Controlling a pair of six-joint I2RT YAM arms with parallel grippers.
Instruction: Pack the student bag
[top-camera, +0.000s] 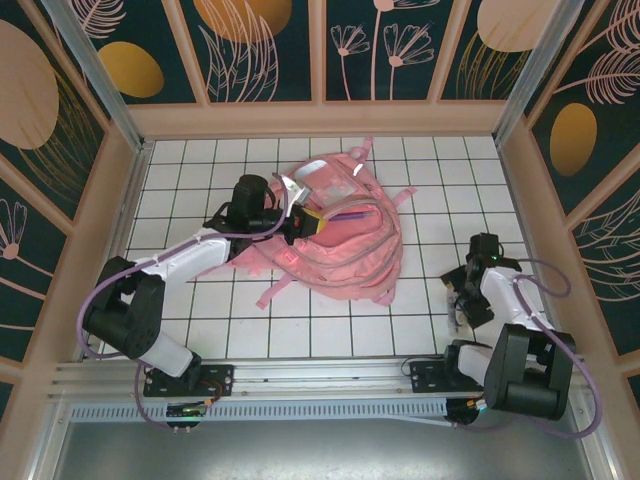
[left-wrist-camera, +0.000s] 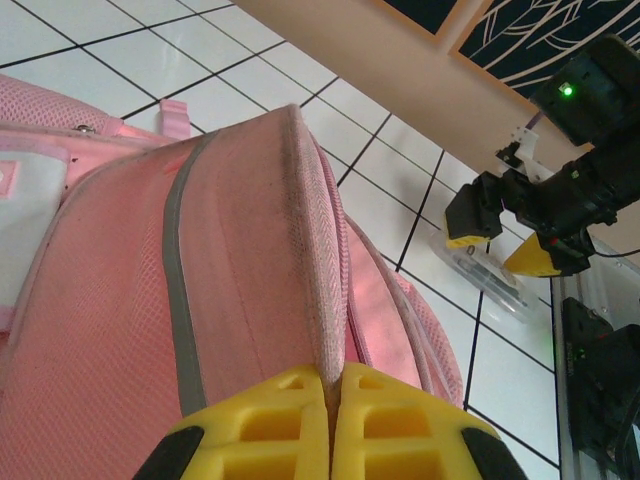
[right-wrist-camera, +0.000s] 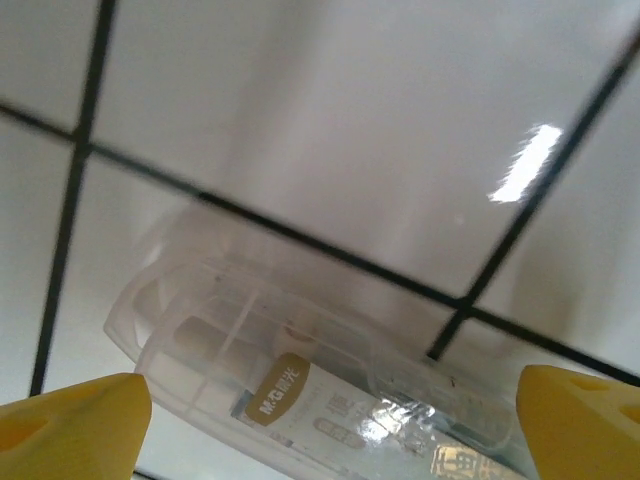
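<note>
The pink student bag (top-camera: 345, 235) lies in the middle of the tiled table, its top pocket gaping with a long purple item inside. My left gripper (top-camera: 300, 222) is shut on the bag's opening rim. In the left wrist view the yellow fingers (left-wrist-camera: 400, 425) pinch a pink woven seam of the bag (left-wrist-camera: 240, 250), with the gripper (left-wrist-camera: 333, 400) closed tight on it. My right gripper (top-camera: 462, 292) hovers low over the table to the right of the bag. It (right-wrist-camera: 320, 440) stands open, its fingertips (right-wrist-camera: 75, 410) straddling a clear plastic case (right-wrist-camera: 300, 380) with a labelled item inside.
Loose pink straps (top-camera: 275, 292) trail from the bag toward the near edge. Wooden walls (top-camera: 320, 120) enclose the table on three sides. The clear case (left-wrist-camera: 485, 272) lies on the tiles under the right arm (left-wrist-camera: 560, 195), apart from the bag.
</note>
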